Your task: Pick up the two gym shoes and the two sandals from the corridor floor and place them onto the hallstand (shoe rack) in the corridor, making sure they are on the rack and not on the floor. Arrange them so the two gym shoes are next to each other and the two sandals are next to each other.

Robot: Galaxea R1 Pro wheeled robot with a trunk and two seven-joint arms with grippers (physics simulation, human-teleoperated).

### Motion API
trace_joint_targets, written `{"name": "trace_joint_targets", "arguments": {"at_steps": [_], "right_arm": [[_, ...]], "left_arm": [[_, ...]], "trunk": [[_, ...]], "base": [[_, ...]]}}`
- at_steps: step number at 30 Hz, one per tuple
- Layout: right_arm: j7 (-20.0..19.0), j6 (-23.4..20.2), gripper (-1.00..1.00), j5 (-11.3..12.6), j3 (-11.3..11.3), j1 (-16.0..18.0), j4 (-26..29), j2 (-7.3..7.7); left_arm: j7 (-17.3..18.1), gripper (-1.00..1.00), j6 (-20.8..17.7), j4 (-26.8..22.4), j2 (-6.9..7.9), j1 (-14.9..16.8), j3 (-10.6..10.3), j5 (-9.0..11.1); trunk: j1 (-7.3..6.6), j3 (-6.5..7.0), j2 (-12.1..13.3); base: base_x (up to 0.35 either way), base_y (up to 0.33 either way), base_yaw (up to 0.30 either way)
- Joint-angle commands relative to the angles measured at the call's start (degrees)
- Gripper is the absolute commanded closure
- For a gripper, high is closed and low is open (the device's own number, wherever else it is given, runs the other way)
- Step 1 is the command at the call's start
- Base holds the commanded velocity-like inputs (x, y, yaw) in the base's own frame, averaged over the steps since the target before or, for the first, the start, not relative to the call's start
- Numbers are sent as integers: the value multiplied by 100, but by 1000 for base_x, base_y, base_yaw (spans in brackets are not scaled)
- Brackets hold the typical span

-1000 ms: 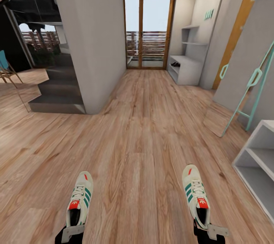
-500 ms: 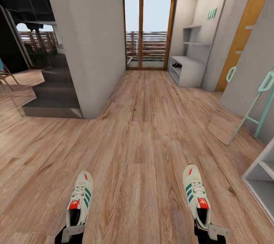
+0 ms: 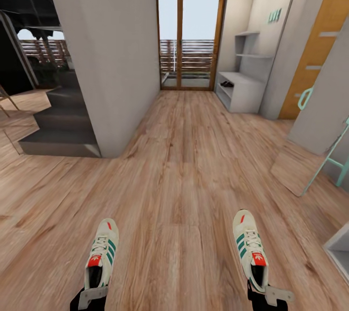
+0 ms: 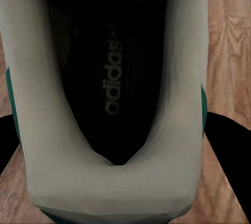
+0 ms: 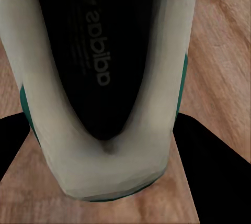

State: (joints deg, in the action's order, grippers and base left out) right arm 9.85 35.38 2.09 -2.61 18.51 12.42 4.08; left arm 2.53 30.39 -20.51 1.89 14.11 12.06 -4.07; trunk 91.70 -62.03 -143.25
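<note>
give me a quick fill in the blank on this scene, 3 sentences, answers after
1. Each gripper carries one gym ____: the left gripper and the right gripper both grip a heel.
2. The hallstand stands at the corridor's far end, beside the glass ____.
3. The stripes on the left shoe are ____.

Missing words: shoe; door; green

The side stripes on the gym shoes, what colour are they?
Green, on cream-white gym shoes; clearest in the head view.
</note>
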Motion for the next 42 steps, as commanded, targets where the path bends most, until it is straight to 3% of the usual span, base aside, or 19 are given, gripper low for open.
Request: {"name": "trace_joint_targets", "arguments": {"at_steps": [1, 42], "right_arm": [[-17, 22, 100, 19, -12, 3, -3, 1], [-18, 22, 100, 19, -12, 3, -3, -2]], "left_arm": [[29, 100, 19, 3, -4, 4, 49, -42], [29, 100, 20, 157, -4, 4, 43, -50]], "trunk": [[2, -5, -2], [2, -5, -2]], "base": [[340, 0, 0], [340, 0, 0]]}}
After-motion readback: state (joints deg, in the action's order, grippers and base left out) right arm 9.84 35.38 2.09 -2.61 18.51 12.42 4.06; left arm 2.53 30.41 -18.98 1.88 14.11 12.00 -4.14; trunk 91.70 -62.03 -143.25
